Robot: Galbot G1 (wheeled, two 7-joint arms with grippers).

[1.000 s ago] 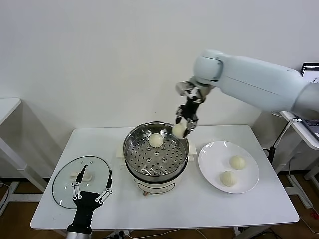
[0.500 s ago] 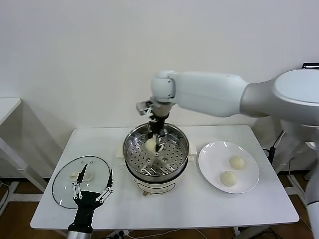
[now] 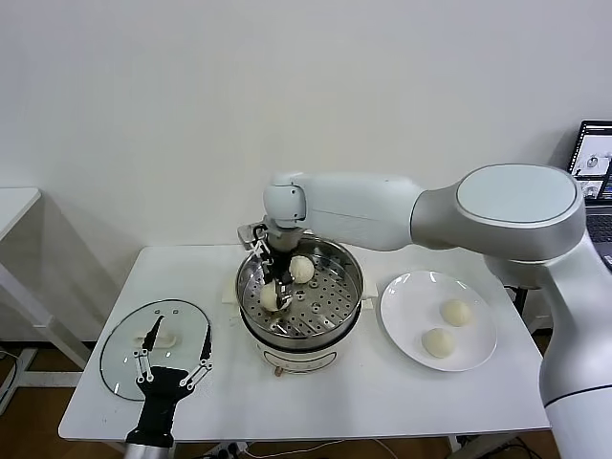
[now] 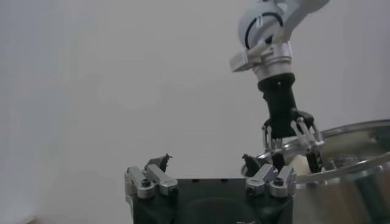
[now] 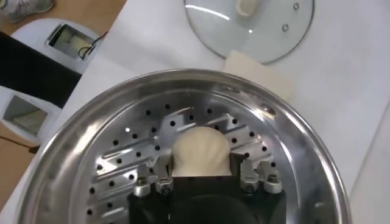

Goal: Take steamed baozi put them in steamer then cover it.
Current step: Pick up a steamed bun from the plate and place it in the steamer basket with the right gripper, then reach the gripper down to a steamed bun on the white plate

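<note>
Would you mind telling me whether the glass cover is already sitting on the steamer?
No, the cover lies flat on the table to the left of the open steamer, beside the left hand.

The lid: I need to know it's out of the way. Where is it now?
In the head view the lid lies flat on the table's left side, left of the steamer, with the left claw at its near edge.
</note>
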